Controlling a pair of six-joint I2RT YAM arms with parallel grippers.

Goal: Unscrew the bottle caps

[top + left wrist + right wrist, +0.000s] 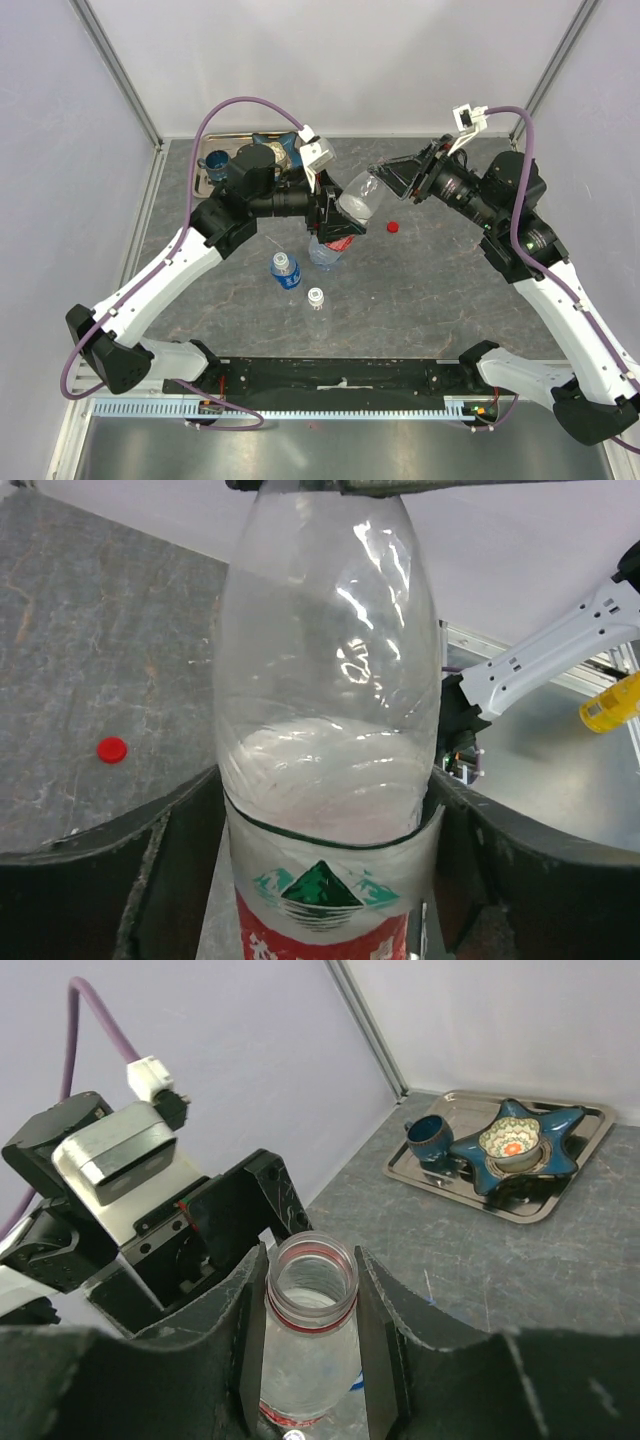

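Uncapped clear plastic red-labelled bottle [325,680] slants from the left gripper [338,225], which flanks its body, grip impossible to tell, toward the right gripper [310,1265], which pinches its neck.

This looks like a robotics laboratory, more exactly a closed test cell. Plain pale wall panels [330,60] are held by aluminium posts [115,60] and enclose a grey tabletop [440,290] with a stone pattern. Two white-and-black robot arms, the left arm [170,275] and the right arm [570,300], are fixed on a black base plate [340,375] at the near edge, with a slotted cable duct [280,410] in front and a purple cable [215,110] in a loop above. Household things are few: small plastic bottles [286,270] and a metal tray [590,1120] with a mug [432,1135] and a star-shaped dish [515,1145].
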